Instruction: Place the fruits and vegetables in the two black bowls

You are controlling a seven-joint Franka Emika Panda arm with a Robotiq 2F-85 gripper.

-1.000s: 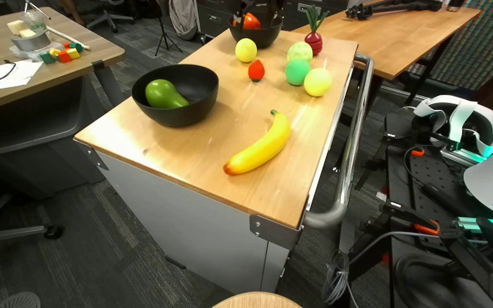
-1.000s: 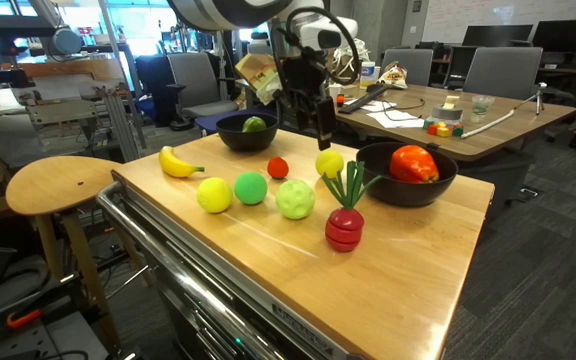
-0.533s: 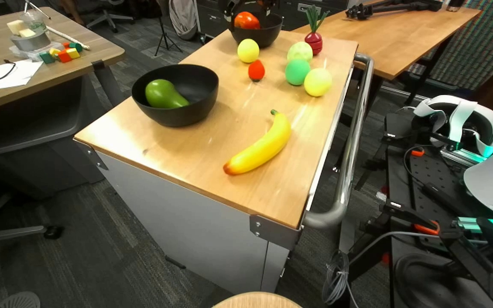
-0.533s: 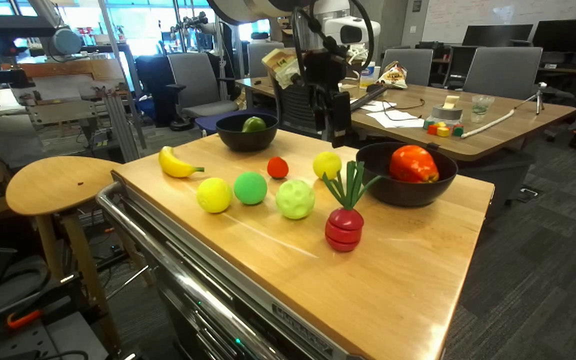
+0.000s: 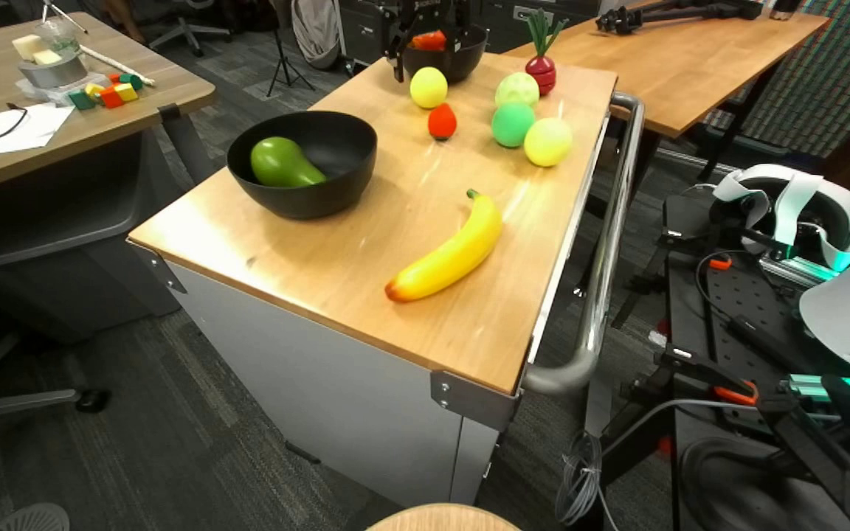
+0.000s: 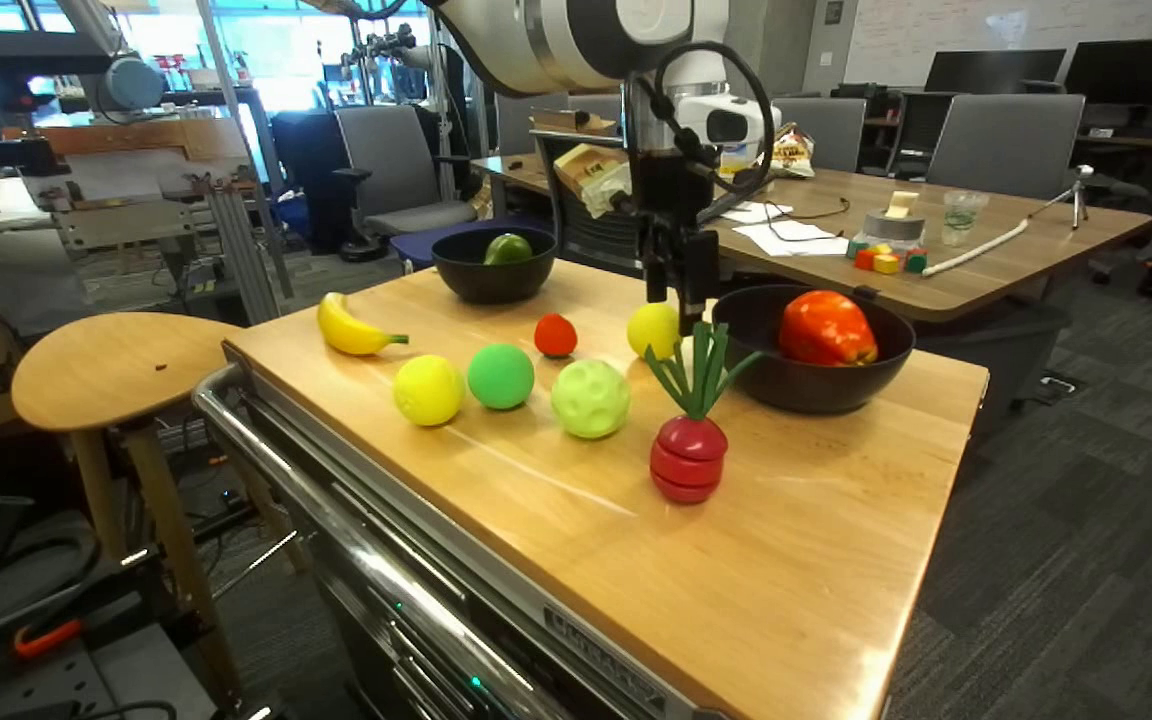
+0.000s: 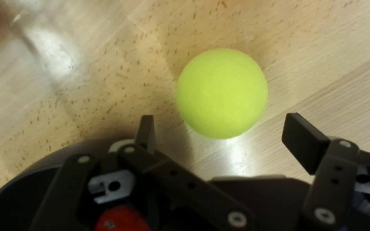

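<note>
In the wrist view, the jaws of the end effector (image 7: 222, 133) are spread wide, and a yellow ball (image 7: 222, 93) is seen just beyond their gap, on the counter (image 5: 307, 258) near a black bowl (image 6: 801, 388). An orange-red vegetable (image 6: 826, 328) is held in that bowl, a green fruit (image 5: 282, 164) in a second black bowl (image 5: 314, 203). A banana (image 5: 447, 251), small red fruit (image 6: 555, 336), radish (image 6: 689, 460) and three more balls (image 6: 501, 376) are spread elsewhere.

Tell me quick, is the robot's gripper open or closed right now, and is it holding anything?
Gripper: open, holding nothing; the yellow-green ball close to it isn't gripped.
</note>
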